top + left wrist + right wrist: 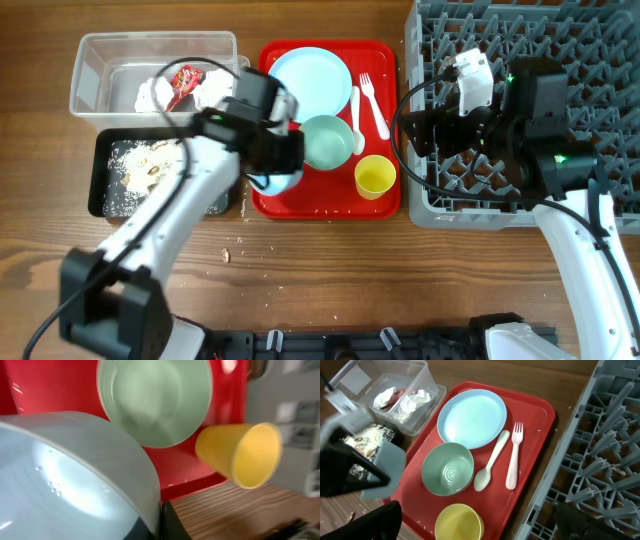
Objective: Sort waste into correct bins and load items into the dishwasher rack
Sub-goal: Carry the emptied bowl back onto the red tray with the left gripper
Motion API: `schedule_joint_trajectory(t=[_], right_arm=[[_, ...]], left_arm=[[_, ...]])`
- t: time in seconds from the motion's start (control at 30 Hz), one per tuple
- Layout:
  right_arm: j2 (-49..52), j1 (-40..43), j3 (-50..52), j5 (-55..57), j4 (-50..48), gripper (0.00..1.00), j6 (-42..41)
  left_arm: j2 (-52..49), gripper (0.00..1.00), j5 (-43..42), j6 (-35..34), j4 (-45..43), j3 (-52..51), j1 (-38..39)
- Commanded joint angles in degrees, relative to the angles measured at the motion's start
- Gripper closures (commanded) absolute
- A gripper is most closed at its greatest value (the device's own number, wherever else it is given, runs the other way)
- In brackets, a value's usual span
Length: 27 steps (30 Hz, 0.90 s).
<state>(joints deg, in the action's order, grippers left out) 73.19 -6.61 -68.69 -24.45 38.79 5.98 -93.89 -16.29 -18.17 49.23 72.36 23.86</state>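
Observation:
My left gripper (272, 168) is shut on the rim of a pale blue bowl (270, 182), held over the left front edge of the red tray (330, 205); the left wrist view shows its fingers (161, 521) pinching the bowl (65, 475). On the tray lie a plate (310, 82), a second bowl (327, 141), a yellow cup (375, 177), a spoon (357, 120) and a fork (373, 103). My right gripper (412, 128) is open and empty, at the grey rack's (590, 60) left edge. In the right wrist view the cup shows at the bottom edge.
The clear tub (95, 65) at the back left holds a red wrapper (185, 82) and napkin wads (155, 93). The black tray (105, 195) in front of it holds rice-like scraps (140, 165). A few crumbs (228, 255) lie on the wooden table.

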Motion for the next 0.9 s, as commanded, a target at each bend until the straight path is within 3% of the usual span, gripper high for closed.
schedule_joint_trajectory(t=[0.0, 0.17, 0.23, 0.27, 0.3, 0.37, 0.53, 0.87], right_arm=[[0.5, -0.2, -0.9, -0.9, 0.0, 0.0, -0.6], [0.5, -0.2, -0.9, -0.9, 0.1, 0.0, -0.6], [0.5, -0.2, -0.9, -0.9, 0.1, 0.0, -0.6], [0.5, -0.2, -0.9, -0.9, 0.1, 0.0, -0.6], [0.5, -0.2, -0.9, -0.9, 0.1, 0.0, -0.6], [0.5, -0.2, -0.9, -0.9, 0.1, 0.0, -0.6], [0.5, -0.2, -0.9, -0.9, 0.1, 0.0, -0.6], [0.5, -0.2, -0.9, -0.9, 0.1, 0.01, -0.6]], left_arm=[[-5.1, 0.96, 7.0, -0.3, -0.1, 0.0, 4.4], [-8.9, 0.96, 7.0, -0.3, -0.3, 0.0, 7.5], [-9.1, 0.88, 7.0, -0.3, -0.3, 0.0, 8.3], [-9.1, 0.74, 6.7, -0.3, -0.3, 0.0, 8.7], [-8.8, 0.66, 6.0, -0.3, -0.3, 0.1, 8.9], [-8.0, 0.6, 4.2, -0.3, 0.1, 0.8, 8.9], [-6.1, 0.59, 4.2, 0.0, 0.9, 5.8, 8.8], [-8.1, 0.51, 4.1, 0.0, -9.9, 7.5, 10.3]])
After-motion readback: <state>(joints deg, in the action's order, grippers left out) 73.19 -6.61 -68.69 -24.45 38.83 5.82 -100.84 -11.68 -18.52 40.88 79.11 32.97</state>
